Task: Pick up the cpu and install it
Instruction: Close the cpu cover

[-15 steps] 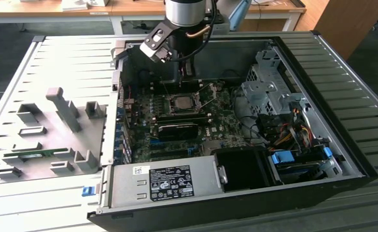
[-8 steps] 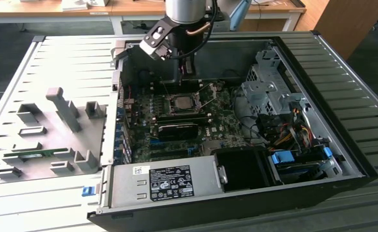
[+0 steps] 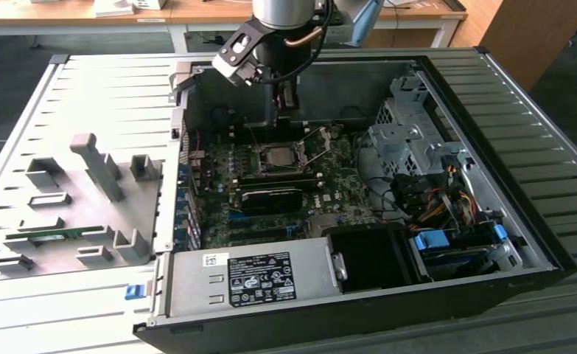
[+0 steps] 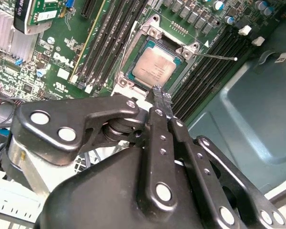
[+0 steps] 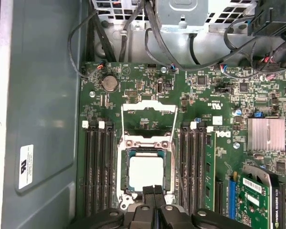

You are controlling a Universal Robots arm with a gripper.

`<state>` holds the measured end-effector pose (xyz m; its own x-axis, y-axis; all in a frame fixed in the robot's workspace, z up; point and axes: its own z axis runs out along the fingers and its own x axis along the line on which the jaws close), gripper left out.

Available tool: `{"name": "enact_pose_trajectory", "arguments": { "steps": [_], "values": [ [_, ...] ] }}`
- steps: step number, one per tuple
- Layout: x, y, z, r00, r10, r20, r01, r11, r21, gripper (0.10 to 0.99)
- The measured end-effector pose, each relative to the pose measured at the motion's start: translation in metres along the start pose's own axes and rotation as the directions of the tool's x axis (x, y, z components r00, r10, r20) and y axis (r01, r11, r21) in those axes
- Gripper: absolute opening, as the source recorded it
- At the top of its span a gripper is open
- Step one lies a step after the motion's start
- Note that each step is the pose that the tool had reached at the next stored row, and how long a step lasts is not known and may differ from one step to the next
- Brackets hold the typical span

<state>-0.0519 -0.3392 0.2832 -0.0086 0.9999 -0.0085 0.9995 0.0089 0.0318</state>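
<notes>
One relation: your claw [image 5: 153,191], tips pressed together on nothing, is hovering over one edge of the cpu [image 5: 145,172] sitting flat in the socket [image 5: 124,167].

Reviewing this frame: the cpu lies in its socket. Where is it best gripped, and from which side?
Probably by two opposite edges, coming straight down from above. The cpu lies flat in the socket with its broad silvery top up, and the frame around it blocks any sideways approach. The hinged plate is swung open, so the top is clear. The gripper, shut, hangs above it.
</notes>
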Motion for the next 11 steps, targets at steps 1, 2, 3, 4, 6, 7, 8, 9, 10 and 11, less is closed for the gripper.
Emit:
{"name": "enact_pose_trajectory", "arguments": {
  "steps": [1, 2, 3, 4, 6, 7, 8, 9, 10, 11],
  "values": [
    [-0.0004, 0.0000, 0.0000, 1.0000, 0.000, -0.0002, 0.000, 1.0000, 0.000, 0.106],
    [-0.0010, 0.0000, 0.0000, 1.0000, 0.000, -0.0001, 0.000, 1.0000, 0.000, 0.106],
    [-0.0023, 0.0000, 0.0000, 1.0000, 0.000, 0.0001, 0.000, 1.0000, 0.000, 0.106],
    [-0.0041, 0.0000, 0.0000, 1.0000, 0.000, 0.0001, 0.000, 1.0000, 0.000, 0.106],
    [-0.0071, 0.0004, 0.0000, 1.0000, 0.000, 0.0001, 0.000, 1.0000, 0.000, 0.106],
    [-0.0075, 0.0011, 0.0001, 1.0000, 0.000, -0.0001, 0.000, 1.0000, 0.000, 0.106],
    [-0.0075, 0.0027, 0.0002, 1.0000, 0.000, 0.0000, 0.000, 1.0000, 0.000, 0.106],
    [-0.0076, 0.0052, 0.0002, 1.0000, 0.000, 0.0001, 0.000, 1.0000, 0.000, 0.106],
    [-0.0077, 0.0073, 0.0003, 1.0000, 0.000, 0.0001, 0.000, 1.0000, 0.001, 0.106],
    [-0.0077, 0.0094, 0.0004, 1.0000, 0.000, 0.0000, 0.000, 1.0000, 0.001, 0.106]
  ]
}}
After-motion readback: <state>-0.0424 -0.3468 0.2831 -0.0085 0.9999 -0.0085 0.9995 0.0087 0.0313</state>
